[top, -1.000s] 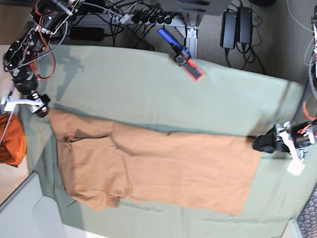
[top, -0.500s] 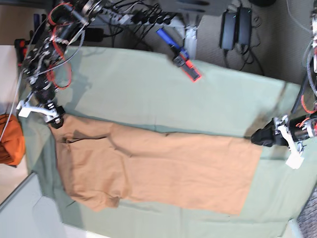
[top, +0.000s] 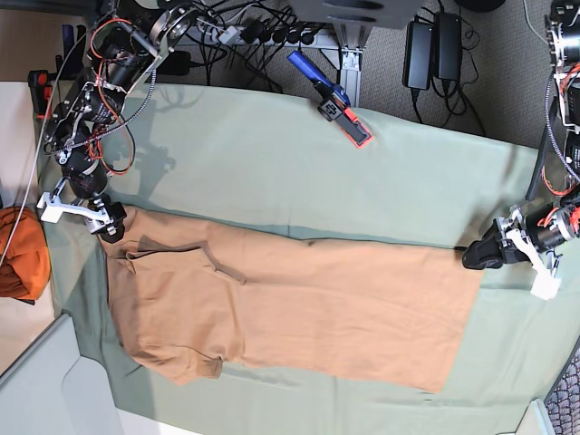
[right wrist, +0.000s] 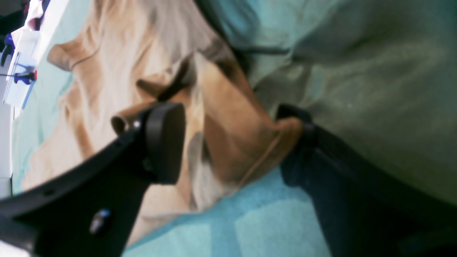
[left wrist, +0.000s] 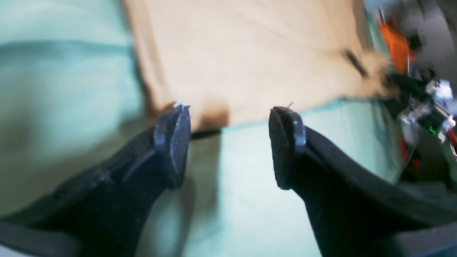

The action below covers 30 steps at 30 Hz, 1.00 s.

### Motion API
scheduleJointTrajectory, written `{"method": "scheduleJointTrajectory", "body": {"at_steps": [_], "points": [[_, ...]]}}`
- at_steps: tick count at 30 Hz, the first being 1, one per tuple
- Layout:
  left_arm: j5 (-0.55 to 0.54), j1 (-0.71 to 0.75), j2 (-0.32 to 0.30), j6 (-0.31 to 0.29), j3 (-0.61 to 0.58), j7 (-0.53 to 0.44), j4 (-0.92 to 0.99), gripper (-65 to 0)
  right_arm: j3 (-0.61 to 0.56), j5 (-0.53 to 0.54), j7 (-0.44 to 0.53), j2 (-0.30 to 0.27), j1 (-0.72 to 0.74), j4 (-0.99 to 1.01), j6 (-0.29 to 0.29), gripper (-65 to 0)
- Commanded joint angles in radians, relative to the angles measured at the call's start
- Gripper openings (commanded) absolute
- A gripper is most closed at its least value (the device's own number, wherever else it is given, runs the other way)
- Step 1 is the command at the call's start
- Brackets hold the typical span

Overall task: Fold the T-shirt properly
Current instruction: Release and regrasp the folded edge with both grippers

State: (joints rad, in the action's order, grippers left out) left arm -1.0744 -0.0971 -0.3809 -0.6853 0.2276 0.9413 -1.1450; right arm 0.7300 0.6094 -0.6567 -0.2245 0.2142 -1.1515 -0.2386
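- T-shirt (top: 290, 308): tan, spread flat lengthwise on the pale green sheet (top: 299, 172); sleeves and neck toward my right arm, hem toward my left.
- My right gripper (right wrist: 232, 142): jaws parted wide, a bunched corner of the shirt lying between them and touching the far jaw; not clamped.
- My left gripper (left wrist: 228, 142): jaws wide apart, holding nothing; it sits at the hem corner, fingertips just at the shirt's edge over the sheet.
- Orange cloth bundle (top: 20, 254): off the sheet, beside my right arm.
- Blue-and-red clamp (top: 331, 98): at the sheet's far edge.
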Motion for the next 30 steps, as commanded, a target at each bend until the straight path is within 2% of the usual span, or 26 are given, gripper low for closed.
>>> {"method": "scheduleJointTrajectory", "body": {"at_steps": [1, 11, 14, 16, 22, 23, 24, 26, 29, 30], "points": [[-0.009, -0.02, -0.007, -0.013, 0.019, -0.018, 0.001, -26.3, 0.0, 0.004, -0.004, -0.016, 0.021, -0.011, -0.058, -24.8], [-0.001, -0.025, 0.061, -0.013, 0.027, -0.027, 0.015, -26.4, 0.0, 0.004, -0.013, -0.016, 0.018, -0.011, -0.058, -24.8], [0.047, -0.035, 0.077, -0.013, 0.027, -0.052, 0.015, -26.4, -0.003, 0.004, -0.021, -0.016, 0.018, -0.011, -0.058, -24.8], [0.063, -0.041, 0.086, 0.008, 0.027, -0.056, 0.015, -26.4, -0.01, 0.004, -0.021, -0.016, 0.015, -0.011, -0.058, -24.8], [0.089, -0.051, 0.113, 0.011, 0.027, -0.079, 0.015, -26.4, -0.031, 0.003, -0.021, -0.016, 0.013, -0.011, -0.058, -24.8], [0.12, -0.056, 0.12, 0.036, 0.027, -0.09, 0.015, -26.6, -0.034, 0.003, -0.021, -0.016, 0.012, -0.011, -0.058, -24.8], [0.156, -0.06, 0.127, 0.079, 0.027, -0.104, 0.015, -28.0, -0.037, 0.003, -0.022, -0.016, 0.011, -0.011, -0.058, -24.8], [0.219, -0.067, 0.137, 0.124, 0.027, -0.132, 0.015, -36.7, -0.043, 0.004, -0.026, -0.016, 0.01, -0.011, -0.058, -24.8], [0.247, -0.076, 0.146, 0.124, 0.027, -0.137, 0.015, -53.1, -0.046, 0.004, -0.025, -0.016, 0.01, -0.011, -0.058, -25.3], [0.251, -0.078, 0.146, 0.124, 0.027, -0.137, 0.015, -56.6, -0.046, 0.003, -0.024, -0.016, 0.01, -0.011, -0.058, -28.6]]}}
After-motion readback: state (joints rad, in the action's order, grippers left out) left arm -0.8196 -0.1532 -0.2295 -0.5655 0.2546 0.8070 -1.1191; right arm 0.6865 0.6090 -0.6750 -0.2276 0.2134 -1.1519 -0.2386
